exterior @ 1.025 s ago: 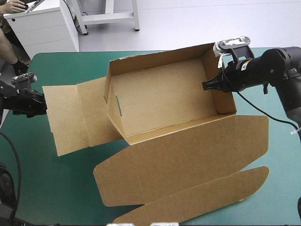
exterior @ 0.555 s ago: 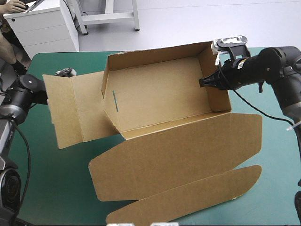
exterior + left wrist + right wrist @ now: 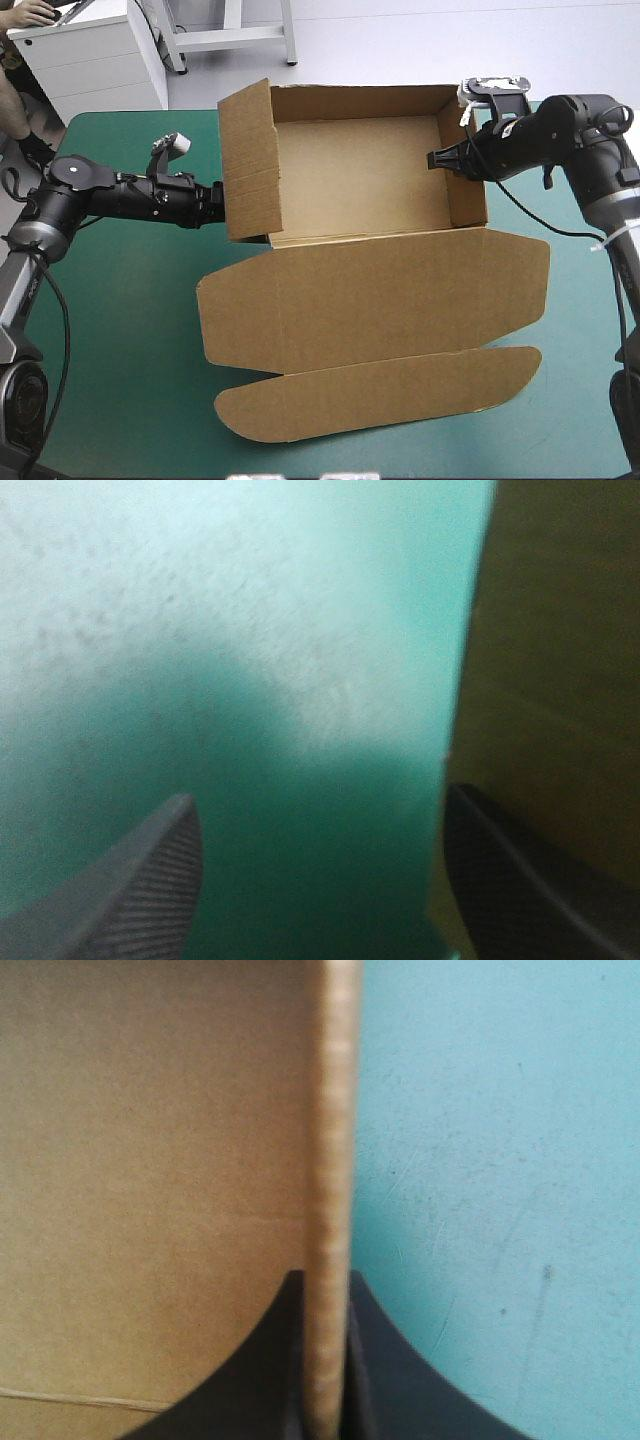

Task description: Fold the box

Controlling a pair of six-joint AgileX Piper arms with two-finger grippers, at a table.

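Gripping: the right gripper [image 3: 436, 158] [image 3: 325, 1360] is clamped on the right wall [image 3: 465, 175] of the box [image 3: 360, 180]. In its wrist view one black finger [image 3: 255, 1385] lies on the inner side of the wall and the other on the outer side, with the board's edge running up between them.
Left gripper: the left gripper [image 3: 218, 200] [image 3: 320, 880] has its fingers spread wide. One finger [image 3: 510, 880] sits against the brown board [image 3: 560, 630], the other [image 3: 150, 885] is over the teal-green cover [image 3: 250, 630], and only cover shows between them.
Box and left gripper: the gripper's tip is raised at the outer face of the left flap [image 3: 247, 160], just outside the tray.
Box position: it is at the middle of the table, on the teal-green cover [image 3: 120, 380], with its back wall toward the far edge.
Box form: it is an open tray with its back and right walls raised. The left flap is raised, with its end part folded inward over the tray.
Lid: the lid [image 3: 370, 300] lies flat on the cover, spreading from the tray's front toward the near edge. Its tuck flap [image 3: 380, 395] is flat beyond it.
Tray contents: the bare brown floor shows from the left flap to the right wall.
Right wrist view: the box's inside [image 3: 150, 1160] is on one side of the gripped wall and the cover [image 3: 500, 1160] is on the other.
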